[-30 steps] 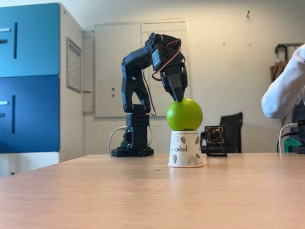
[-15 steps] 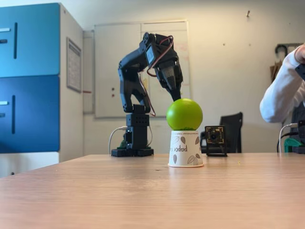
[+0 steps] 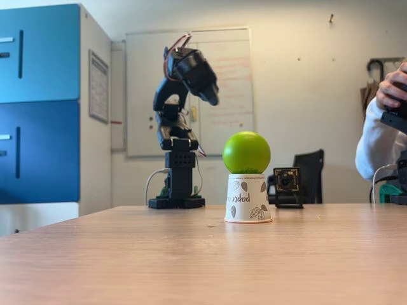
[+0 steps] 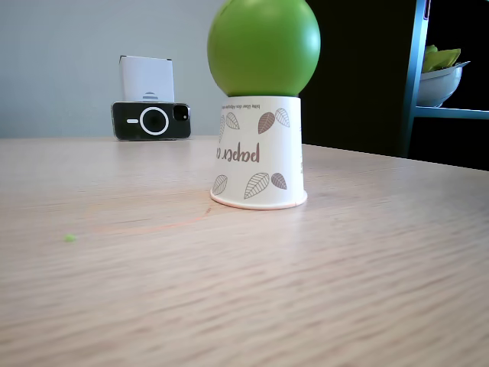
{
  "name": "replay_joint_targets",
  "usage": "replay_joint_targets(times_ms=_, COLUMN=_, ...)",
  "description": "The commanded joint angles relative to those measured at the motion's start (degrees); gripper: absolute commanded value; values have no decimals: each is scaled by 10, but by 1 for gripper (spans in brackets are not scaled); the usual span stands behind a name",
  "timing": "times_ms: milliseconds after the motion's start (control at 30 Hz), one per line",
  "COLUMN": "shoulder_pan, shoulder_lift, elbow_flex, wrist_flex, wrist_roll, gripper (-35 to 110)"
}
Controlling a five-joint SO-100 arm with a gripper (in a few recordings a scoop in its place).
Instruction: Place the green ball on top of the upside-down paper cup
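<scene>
I am seeing the green ball (image 3: 246,152) sitting on the upside-down paper cup (image 3: 248,198), so placing looks finished. The gripper (image 3: 210,95) is hanging up left, well apart; I cannot tell its jaws. Next, I judge, is parking the arm.

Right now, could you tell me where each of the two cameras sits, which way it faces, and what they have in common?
A fixed view: low at the near table edge, facing the back wall; it shows the arm's gripper raised left of the green ball on the upside-down paper cup, and a person's hand at right.
Another fixed view: at tabletop height close to the cup, facing a phone against the wall.
Shared: ball resting on cup, on the wooden table.
</scene>
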Motion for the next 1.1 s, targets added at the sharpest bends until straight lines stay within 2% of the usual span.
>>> replay_joint_targets(times_ms=0, shoulder_pan=47, shoulder_lift=52, elbow_flex=33, wrist_flex=-6, wrist_roll=59, gripper=18)
replay_joint_targets(times_ms=167, shoulder_pan=111, shoulder_lift=119, elbow_flex=131, wrist_flex=-3, wrist_roll=175, gripper=1)
replay_joint_targets(times_ms=533, shoulder_pan=154, shoulder_lift=228, elbow_flex=357, wrist_flex=6, wrist_roll=338, gripper=0)
replay_joint_targets(times_ms=767, shoulder_pan=167, shoulder_lift=294, elbow_flex=494, wrist_flex=25, wrist_roll=347, gripper=0)
replay_joint_targets(times_ms=1067, shoulder_pan=178, shoulder_lift=374, elbow_flex=570, wrist_flex=96, wrist_roll=347, gripper=0)
